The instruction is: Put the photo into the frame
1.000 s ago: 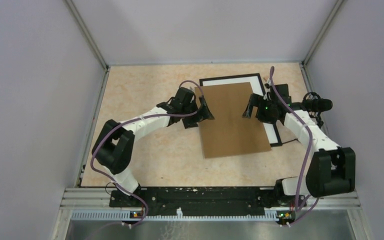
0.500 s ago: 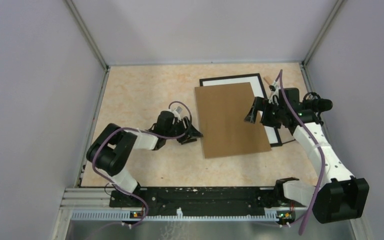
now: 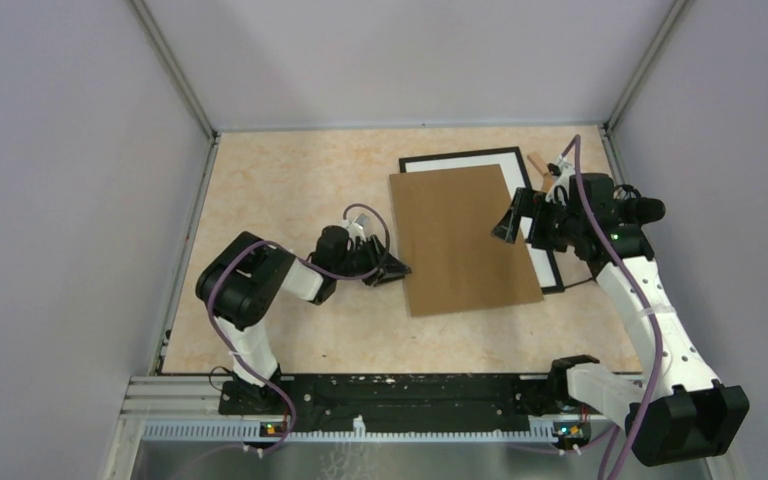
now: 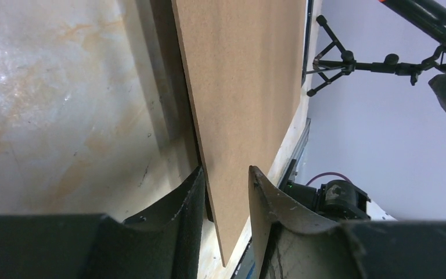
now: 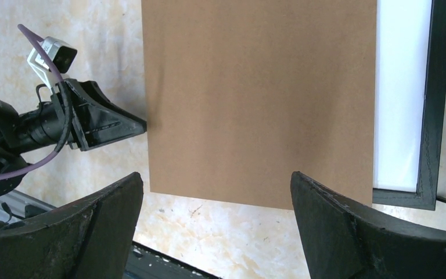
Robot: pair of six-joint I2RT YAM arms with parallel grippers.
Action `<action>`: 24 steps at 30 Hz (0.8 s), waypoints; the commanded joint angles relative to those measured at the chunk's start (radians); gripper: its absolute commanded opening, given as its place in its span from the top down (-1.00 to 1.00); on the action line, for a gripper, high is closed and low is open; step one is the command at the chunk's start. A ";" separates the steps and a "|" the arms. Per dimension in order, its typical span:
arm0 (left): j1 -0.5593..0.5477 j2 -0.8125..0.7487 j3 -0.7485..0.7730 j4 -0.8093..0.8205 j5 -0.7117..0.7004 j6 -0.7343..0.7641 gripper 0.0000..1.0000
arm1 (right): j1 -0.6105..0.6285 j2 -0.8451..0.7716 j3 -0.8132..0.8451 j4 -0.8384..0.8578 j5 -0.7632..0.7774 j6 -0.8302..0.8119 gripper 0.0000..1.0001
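the photo shows in none of the views. if it is already in place it lies hidden under the brown backing board [image 3: 465, 240], and that cannot be told. the frame [image 5: 438, 87] lies flat on the far right part of the table [image 3: 290, 190]. its black edge and a strip of the white mat border [image 5: 400, 87] show along its far and right sides. the board sits skewed over it, with its near left corner out over bare table.

a second ago the left gripper [image 4: 225, 174] stood wide at the far part of the board's left edge. it has since slid to the near end of that edge and drawn its jaws narrow. it now straddles the board's edge close to the near left corner, one finger on each side. whether it already pinches the board cannot be told. the right gripper [image 5: 216, 177] has risen higher over the board. it hangs above the board's right edge, jaws wide, holding nothing. the board itself has not shifted.

this reads as a fresh hold being taken on the board, either to lift it or to square it with the frame. on that reading the frame is not yet closed up.

no brand, label or writing can be read in any view.
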State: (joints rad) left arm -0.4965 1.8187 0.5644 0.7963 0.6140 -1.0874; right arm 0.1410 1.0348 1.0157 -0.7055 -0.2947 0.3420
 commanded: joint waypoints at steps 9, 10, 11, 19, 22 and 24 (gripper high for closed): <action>0.001 0.067 0.024 0.166 0.025 -0.055 0.34 | 0.003 -0.035 0.065 -0.014 0.021 -0.013 -0.89; 0.001 0.066 0.031 0.143 0.020 -0.046 0.34 | 0.003 -0.036 0.065 -0.014 0.023 -0.014 -0.89; 0.001 0.067 0.038 0.130 0.017 -0.039 0.35 | 0.003 -0.036 0.065 -0.015 0.023 -0.014 -0.90; 0.001 0.102 0.114 0.146 0.039 -0.030 0.82 | 0.003 -0.029 0.091 -0.014 0.023 -0.012 -0.89; 0.001 0.077 0.153 0.113 0.038 -0.025 0.97 | 0.003 -0.028 0.105 -0.015 0.024 -0.015 -0.89; 0.002 0.057 0.171 0.094 0.037 -0.025 1.00 | 0.003 -0.028 0.103 -0.013 0.026 -0.015 -0.89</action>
State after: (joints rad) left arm -0.4965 1.9282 0.6682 0.8558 0.6392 -1.1259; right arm 0.1410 1.0271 1.0664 -0.7284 -0.2806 0.3401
